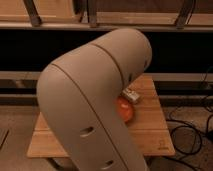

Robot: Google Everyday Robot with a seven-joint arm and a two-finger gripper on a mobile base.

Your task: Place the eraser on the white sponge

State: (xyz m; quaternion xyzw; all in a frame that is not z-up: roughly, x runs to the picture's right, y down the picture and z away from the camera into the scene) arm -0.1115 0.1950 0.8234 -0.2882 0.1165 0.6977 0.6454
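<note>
- The robot's arm (95,95) filled the middle of the camera view: a large, pale grey elbow that rose from the bottom edge and bent towards the upper right, with two oval recesses low on its nearer link.
- The gripper did not show; it was out of sight behind or beyond the arm, so whether it was apart, together or clamped on something could not be told.
- Behind the arm stood a wooden table (150,137), its top visible to the left and right of the arm.
- On the table, at the arm's right edge, lay a round orange object (126,110), partly hidden by the arm.
- Just beyond it on the far side sat a small pale block (131,95) — too indistinct to say whether it was the eraser, the white sponge or neither.
- The eraser could not be picked out with any certainty elsewhere on the table.
- Dark cables (192,125) trailed over the floor to the right of the table.
- A long shelf (50,25) with slanted metal struts ran across the top.
</note>
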